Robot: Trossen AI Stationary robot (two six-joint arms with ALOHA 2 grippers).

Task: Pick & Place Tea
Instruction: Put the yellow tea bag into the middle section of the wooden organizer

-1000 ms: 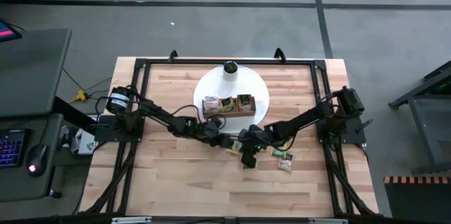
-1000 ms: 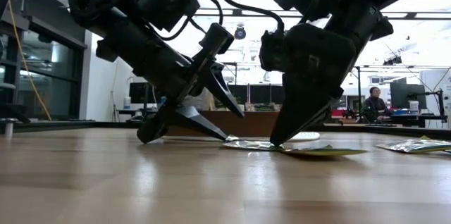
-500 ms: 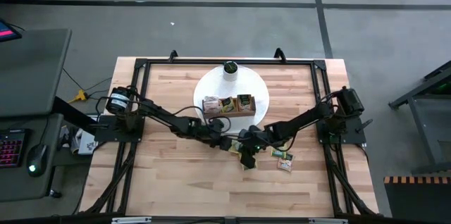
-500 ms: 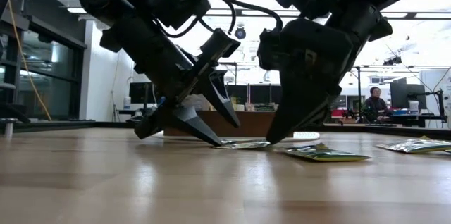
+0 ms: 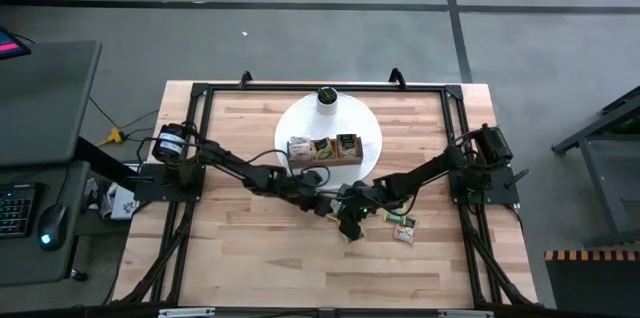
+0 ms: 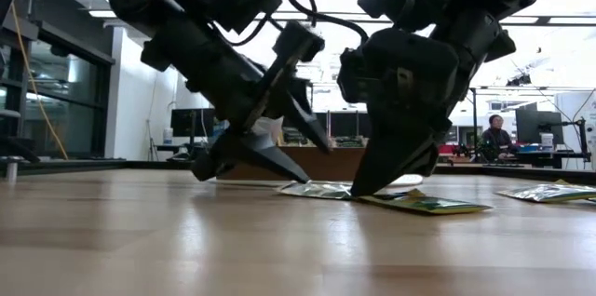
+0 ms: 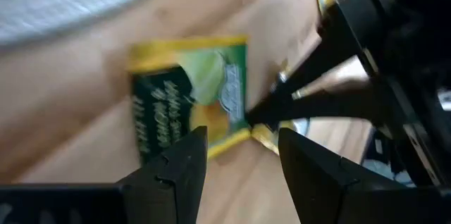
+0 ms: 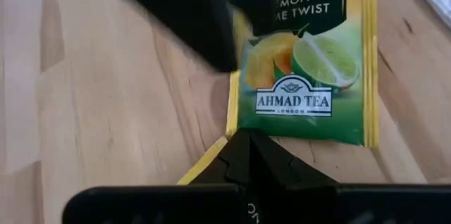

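1 camera looked straight down at the whole table. 1 sat low at table height, looking across. 2 wrist cameras looked very close at the same green tea sachet.

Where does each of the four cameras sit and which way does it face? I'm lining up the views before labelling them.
High view: above the table, looking straight down; both arms reach to the middle.
Low view: at tabletop height, looking level into the room; left hand open, right hand shut, its tip on a sachet.
Left wrist view: on the left arm, looking past its two fingers at the green sachet.
Right wrist view: on the right arm, looking past its shut fingers.
Both wrist views share that green sachet.
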